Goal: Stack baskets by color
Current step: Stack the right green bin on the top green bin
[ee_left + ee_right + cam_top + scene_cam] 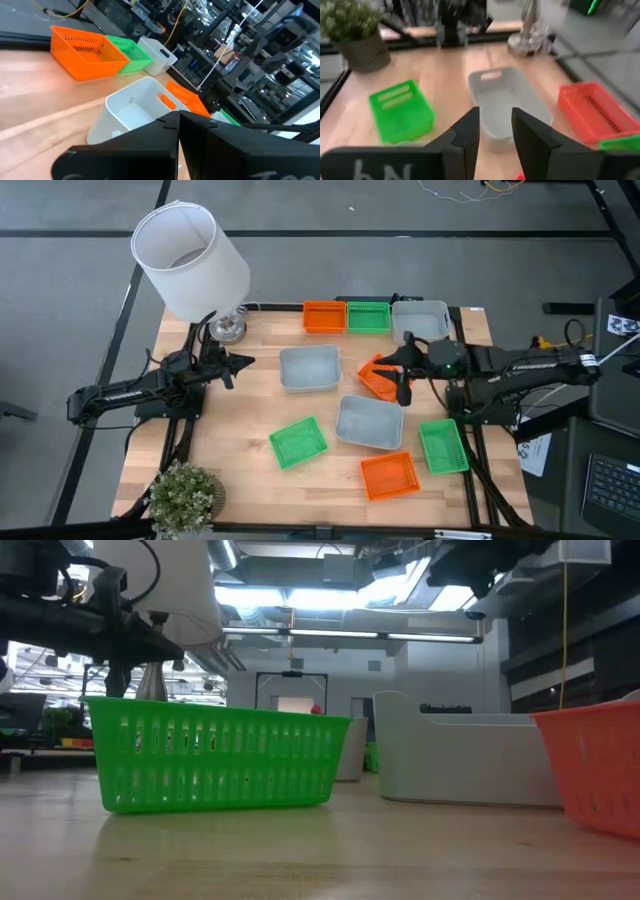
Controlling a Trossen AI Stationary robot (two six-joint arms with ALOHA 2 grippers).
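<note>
right gripper (402, 385) jaws part open, over tilted orange basket (378, 378) | left gripper (235, 364) jaws closed, empty, waiting left | advice: straddle one rim, close squarely, lift level

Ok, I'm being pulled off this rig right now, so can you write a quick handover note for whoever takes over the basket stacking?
Left gripper: fingers shut, empty, waiting near the lamp base.
Right gripper: fingers open, over the tilted orange basket mid-table; no grip visible.
Far edge, side by side: orange basket, green basket, white basket.
Loose: two white baskets, two green baskets, near-edge orange basket.
Done: nothing stacked yet.
Left: nest all three of each colour.
</note>
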